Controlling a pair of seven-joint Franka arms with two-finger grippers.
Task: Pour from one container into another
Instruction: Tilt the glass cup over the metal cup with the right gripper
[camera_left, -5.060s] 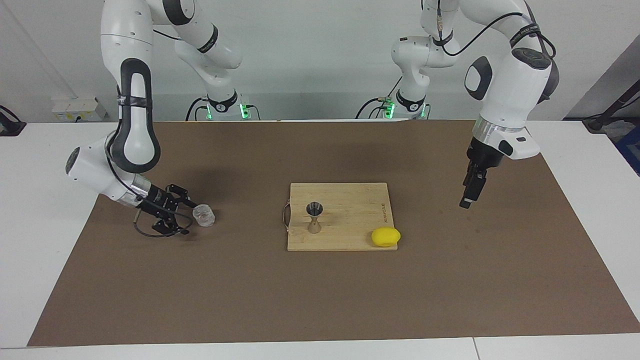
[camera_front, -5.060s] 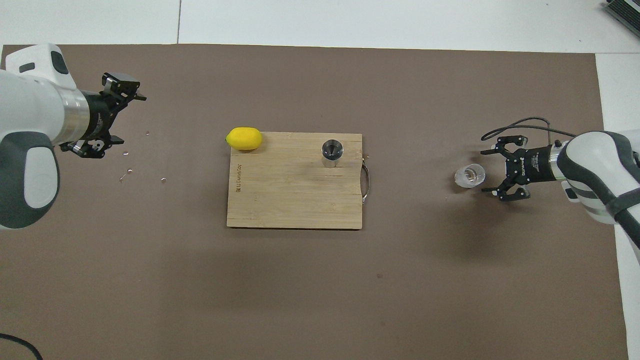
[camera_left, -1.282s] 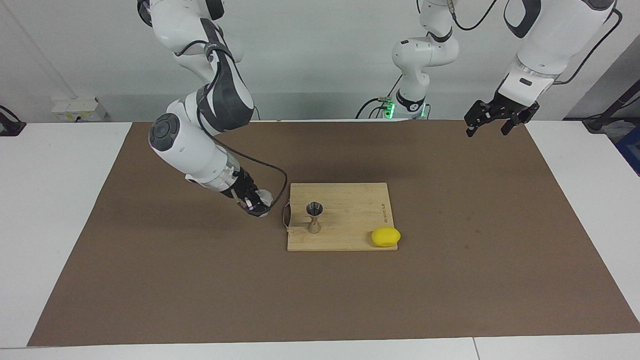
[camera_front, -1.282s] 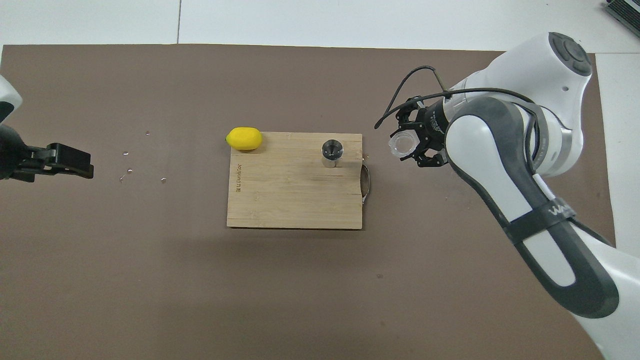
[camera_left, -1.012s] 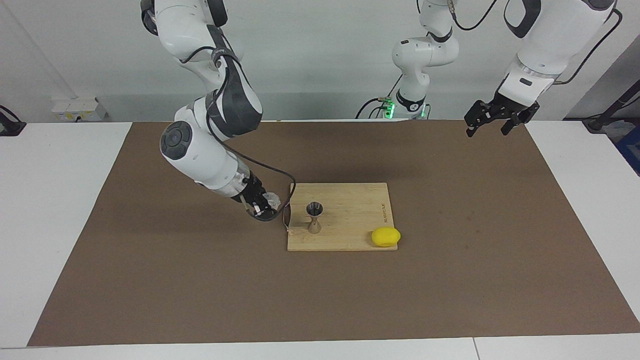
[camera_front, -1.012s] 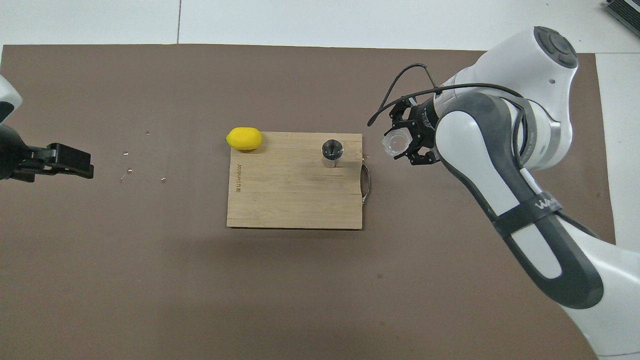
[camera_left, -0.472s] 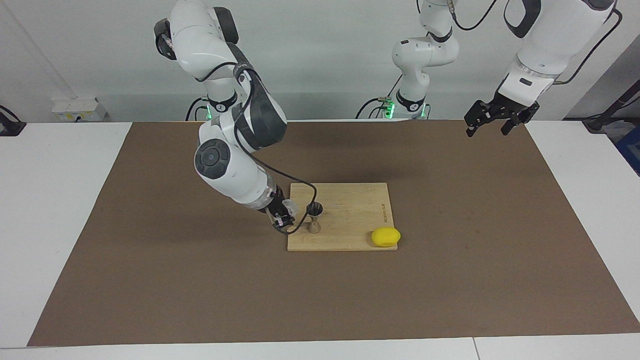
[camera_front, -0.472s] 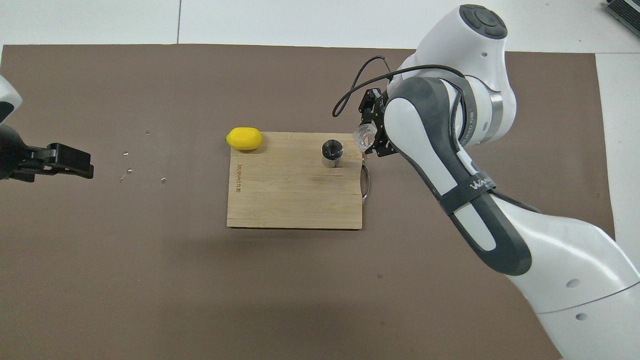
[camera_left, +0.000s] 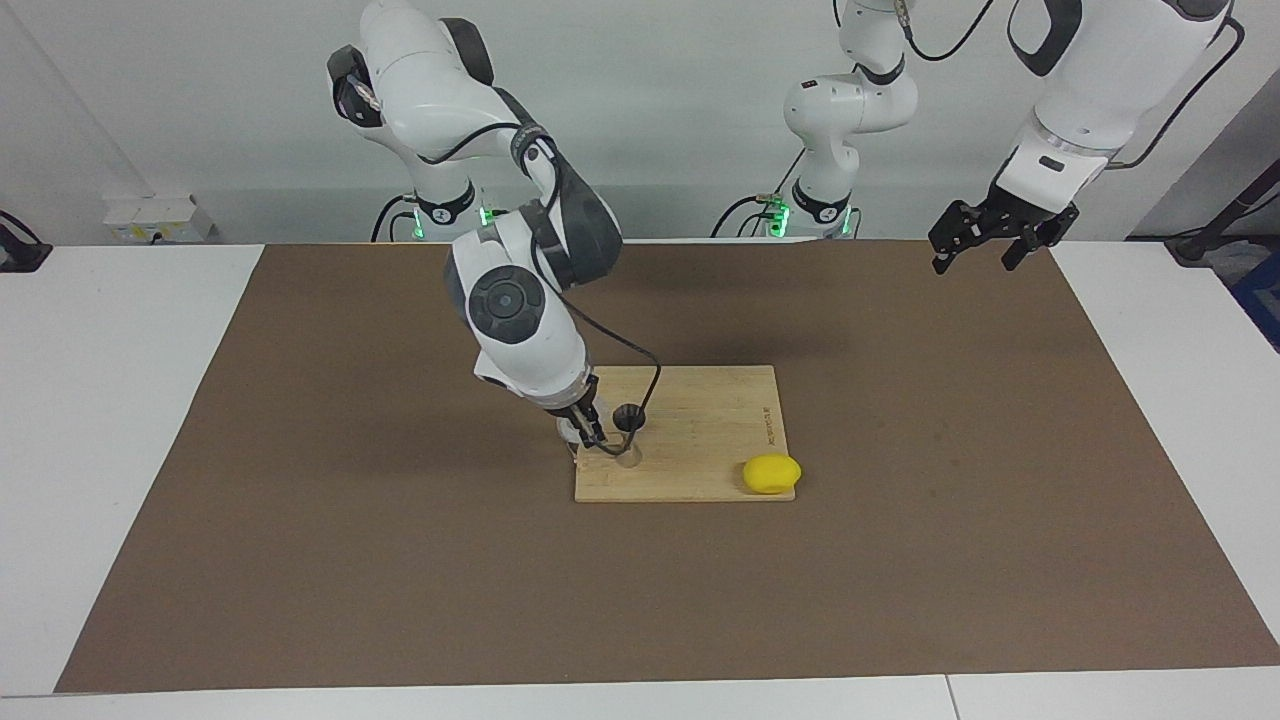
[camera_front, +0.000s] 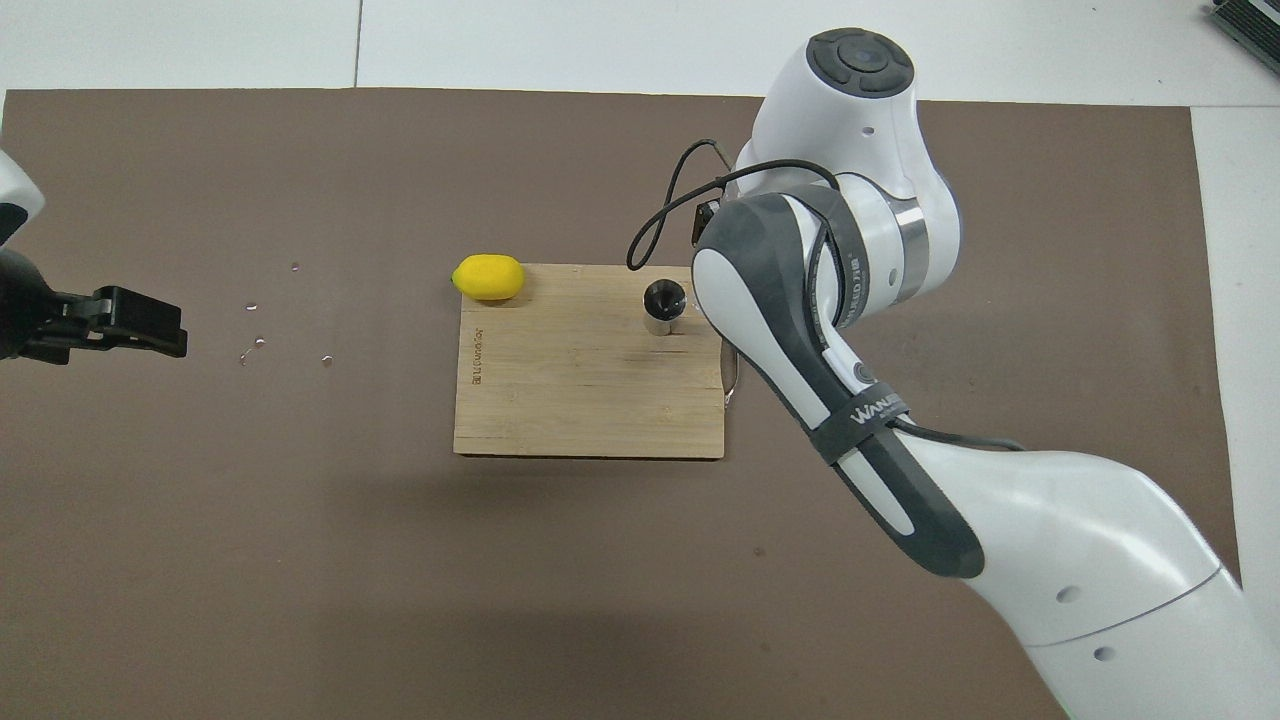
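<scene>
A: Biggest first: the brown mat (camera_left: 300, 520), then the bamboo cutting board (camera_left: 710, 470) with a lemon (camera_left: 771, 473) at its corner.

B: And the arms?

A: The left gripper (camera_left: 985, 240) waits with jaws wide, over the mat's edge by its own base. The right gripper (camera_left: 590, 432) hangs over the board, clamped on the glass cup (camera_left: 568, 428), just beside the steel jigger (camera_left: 628, 418).

B: So the step?

A: Lining up to pour, I'd say. Next: tip the cup's lip over the jigger's mouth without knocking it.

Two glossy white Franka arms with dark grey joint panels, black grippers, loose black cables, green lights glowing at their bases, and pale wrist lettering
</scene>
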